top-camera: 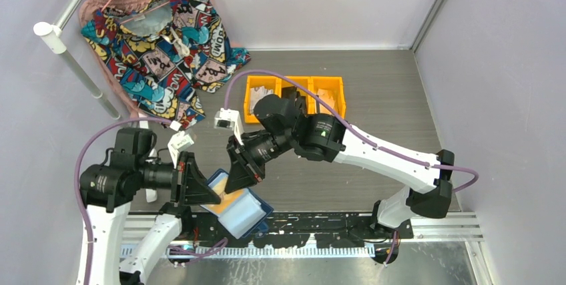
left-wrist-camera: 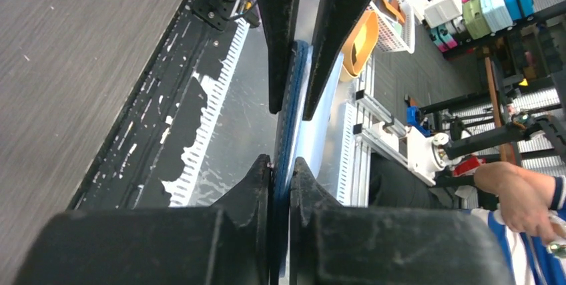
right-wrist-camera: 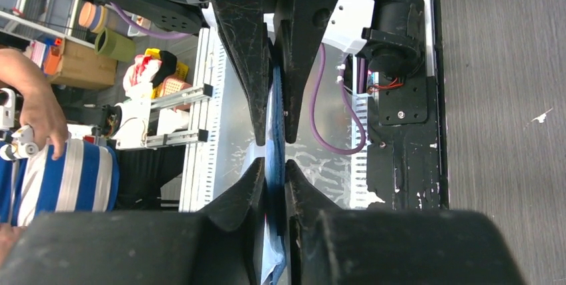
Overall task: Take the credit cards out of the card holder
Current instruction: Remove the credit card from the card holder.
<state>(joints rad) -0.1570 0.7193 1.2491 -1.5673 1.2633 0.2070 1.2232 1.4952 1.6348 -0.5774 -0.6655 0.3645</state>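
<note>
card holder (top-camera: 245, 217) hangs open between the two arms, lifted off the table (top-camera: 320, 185) just above its near edge, over the black-and-metal rail (top-camera: 314, 221) where the bases are bolted. left gripper (top-camera: 200, 190) is clenched on the holder's left edge and right gripper (top-camera: 241, 177) on its upper, far edge. both wrist views show black fingers pressed flat against a thin blue sheet seen edge-on. holding it by two sides looks deliberate: one arm alone would likely let the bifold flop shut, while two spread the pale blue inside face upward and steady it in the air. a tan credit card (top-camera: 230, 199) shows on that inside face, close beside the right fingers. whether more cards sit behind it i cannot tell. the card lies on the holder, not drawn free, so the task seems near its start. as i judge it, one gripper will have to let go and pinch the card's free edge while the other anchors the holder, and the risk then is the holder folding or slipping. yellow bins (top-camera: 294, 95) stand well apart at the back.
</note>
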